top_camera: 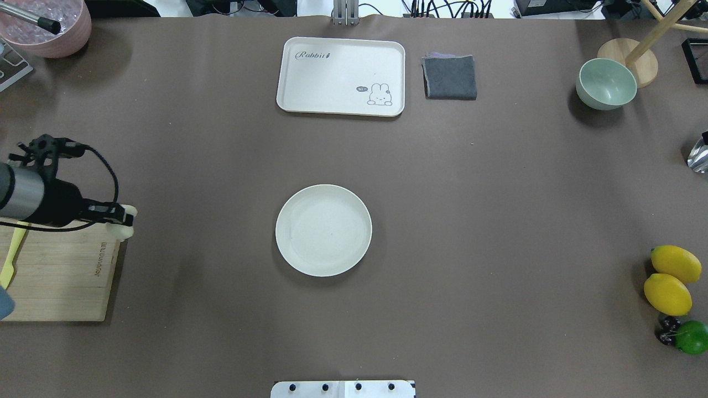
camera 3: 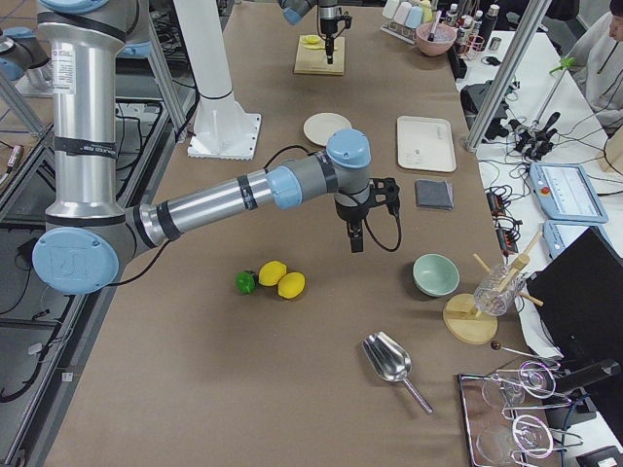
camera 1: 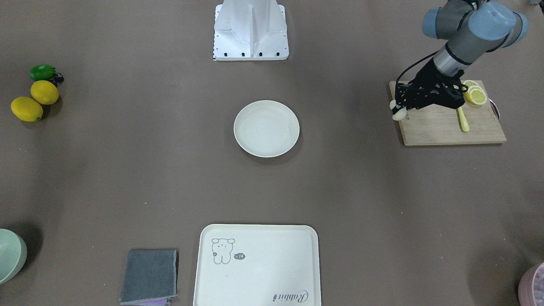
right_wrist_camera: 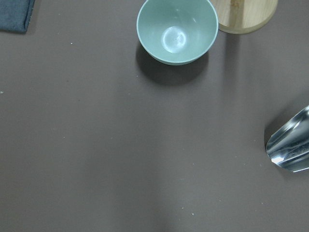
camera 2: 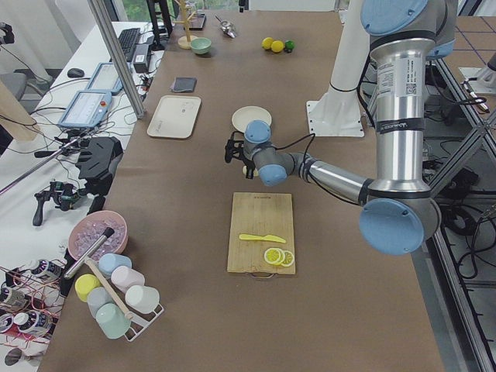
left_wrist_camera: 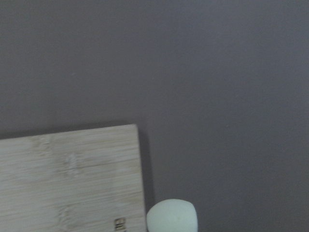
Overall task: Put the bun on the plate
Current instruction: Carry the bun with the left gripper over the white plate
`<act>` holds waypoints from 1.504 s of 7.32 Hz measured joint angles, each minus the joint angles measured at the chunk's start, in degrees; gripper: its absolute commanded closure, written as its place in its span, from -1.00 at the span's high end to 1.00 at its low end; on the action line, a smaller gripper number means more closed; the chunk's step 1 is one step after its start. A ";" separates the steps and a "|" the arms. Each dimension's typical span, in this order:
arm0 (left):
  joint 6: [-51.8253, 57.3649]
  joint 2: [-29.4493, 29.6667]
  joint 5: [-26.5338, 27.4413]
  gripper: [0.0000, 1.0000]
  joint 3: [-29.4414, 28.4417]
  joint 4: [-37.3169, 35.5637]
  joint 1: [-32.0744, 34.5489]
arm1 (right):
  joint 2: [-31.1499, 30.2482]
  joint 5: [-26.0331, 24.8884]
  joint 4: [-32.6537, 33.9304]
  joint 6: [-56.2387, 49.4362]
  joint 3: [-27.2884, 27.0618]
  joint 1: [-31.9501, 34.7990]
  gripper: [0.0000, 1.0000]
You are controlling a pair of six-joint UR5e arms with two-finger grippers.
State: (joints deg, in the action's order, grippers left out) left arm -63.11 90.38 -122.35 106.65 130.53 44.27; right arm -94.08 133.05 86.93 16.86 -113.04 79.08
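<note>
The bun (camera 1: 398, 113) is a small pale lump held in the air over the near corner of the wooden cutting board (camera 1: 442, 124). My left gripper (camera 1: 398, 109) is shut on the bun, which also shows in the overhead view (top_camera: 125, 230) and at the bottom of the left wrist view (left_wrist_camera: 172, 216). The plate (camera 1: 266, 128) is round and off-white, at the table's centre (top_camera: 323, 230), well apart from the bun. My right gripper (camera 3: 355, 239) shows only in the exterior right view, hanging above the table near the lemons; I cannot tell if it is open or shut.
Lemon slices (camera 1: 475, 94) and a yellow knife (camera 1: 463, 120) lie on the cutting board. A cream tray (top_camera: 341, 76), a grey cloth (top_camera: 450, 77) and a green bowl (top_camera: 605, 83) stand at the far side. Two lemons (top_camera: 670, 279) and a lime (top_camera: 692, 336) lie at the right.
</note>
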 measured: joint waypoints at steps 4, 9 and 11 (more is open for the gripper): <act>-14.98 23.97 10.14 -0.51 -8.10 -8.87 -11.60 | -4.37 -0.32 -0.27 -7.10 0.58 2.38 1.00; -19.40 34.46 18.99 0.71 -16.21 -9.52 -18.94 | -4.65 -0.25 -0.29 -7.36 1.10 2.54 1.00; -19.34 34.76 19.22 0.93 -16.56 -9.51 -19.10 | -4.63 -0.26 -0.34 -7.36 1.29 2.52 1.00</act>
State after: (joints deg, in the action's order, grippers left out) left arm -82.45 125.14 -103.13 90.08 121.03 25.17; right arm -98.70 132.79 86.58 9.49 -111.75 81.60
